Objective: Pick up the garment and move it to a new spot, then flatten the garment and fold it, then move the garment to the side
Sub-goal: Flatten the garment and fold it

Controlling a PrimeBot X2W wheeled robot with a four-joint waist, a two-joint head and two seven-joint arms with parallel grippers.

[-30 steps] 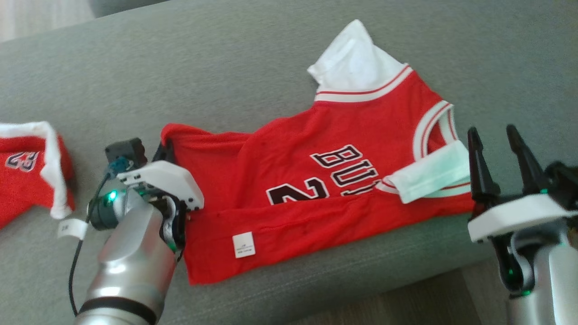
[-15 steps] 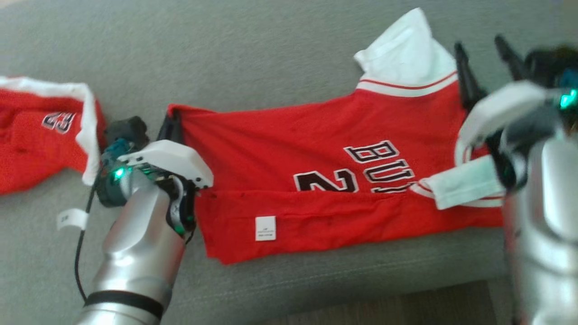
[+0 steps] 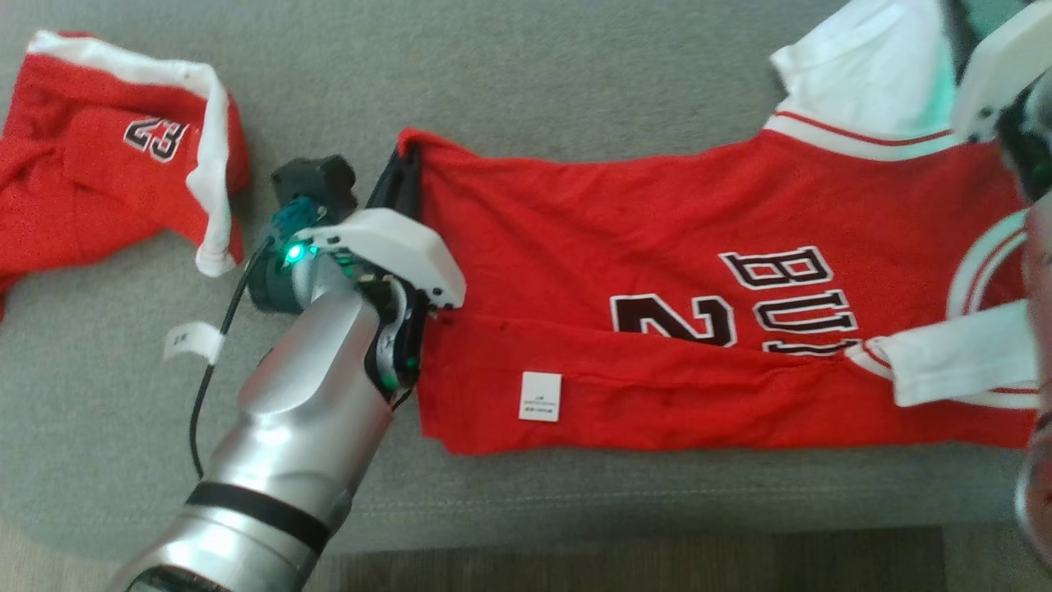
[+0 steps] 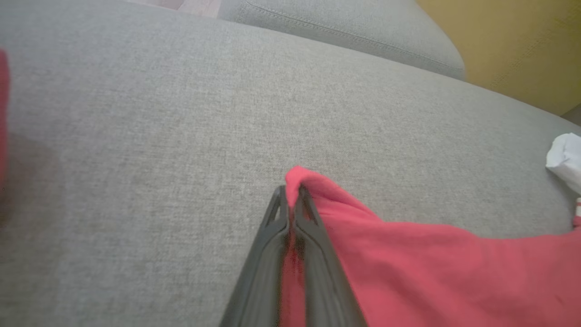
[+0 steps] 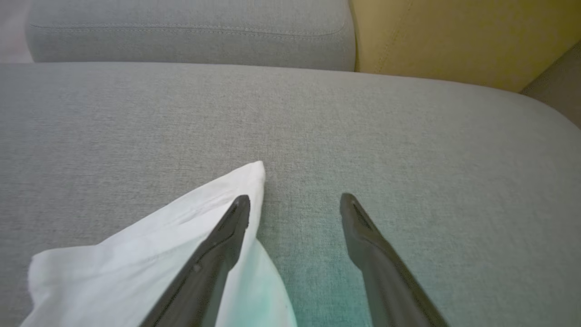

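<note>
Around garment (image 4: pixel 431 268) corner, left jaws tight

Two red garments on one grey sofa (image 3: pixel 534 82): the jersey (image 3: pixel 641 238) and a second red piece (image 3: pixel 90 189), left of the jersey. Two white labels: one on the jersey (image 3: pixel 540 396), another (image 3: pixel 193 341) to its left.

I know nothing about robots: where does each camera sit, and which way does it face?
Head view: on the robot's head, looking down at the jersey on the sofa; left arm and left claw show.
Left wrist view: on the left wrist, looking along the shut claw pinching the jersey's corner.
Right wrist view: on the right wrist, looking along the open right claw by a white sleeve.
Shared: head and left wrist views both show that pinched corner.
</note>
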